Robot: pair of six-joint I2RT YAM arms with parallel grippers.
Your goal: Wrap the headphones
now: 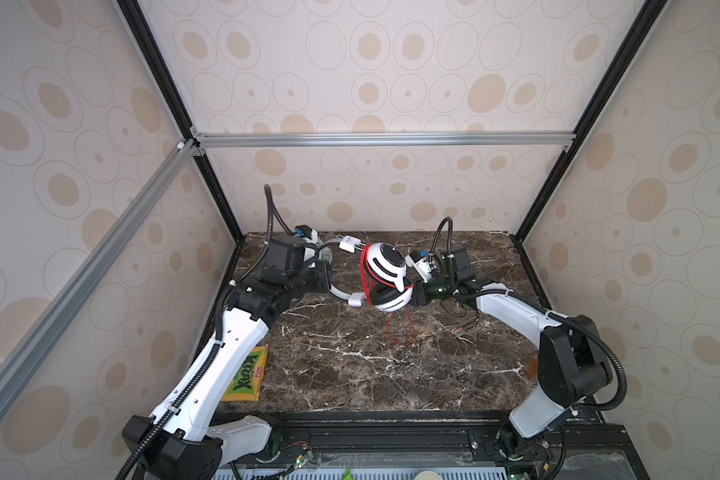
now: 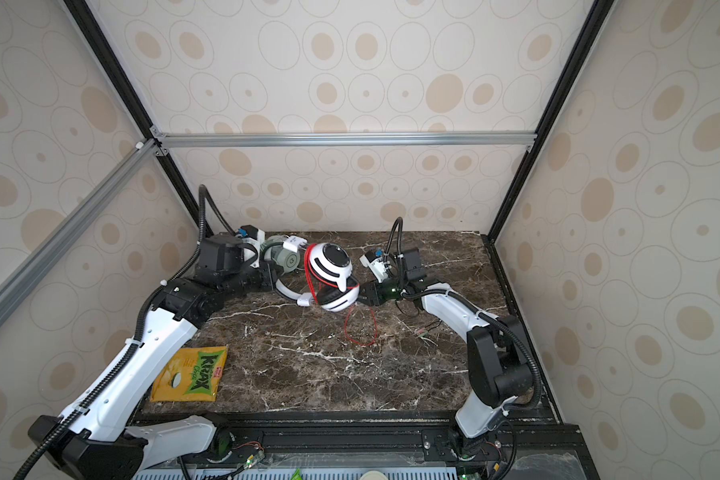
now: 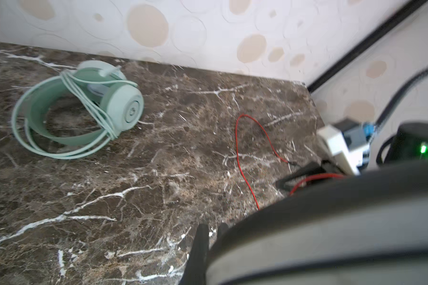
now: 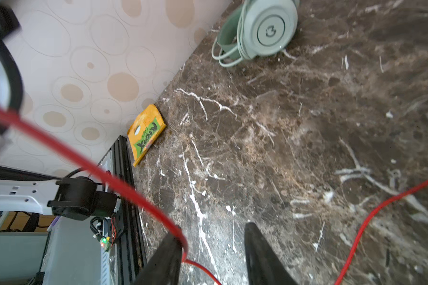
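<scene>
Dark marble tabletop (image 1: 350, 374), patterned walls on three sides. White-and-black headphones (image 1: 385, 270) are held above mid-table, toward the back. Left gripper (image 3: 211, 229) has its jaws together, clamped on the grey headband (image 1: 336, 293). Red cord (image 1: 400, 328) is wound several turns around the ear cups, with a loose loop trailing down onto the marble. Right gripper (image 4: 215, 246) sits just beside the lower ear cup, jaws apart, cord resting against one finger (image 4: 168, 256). Green headphones (image 3: 84, 108) lie at back left, their pale cord wound around them. Chip packet (image 2: 190, 374) lies front left.
</scene>
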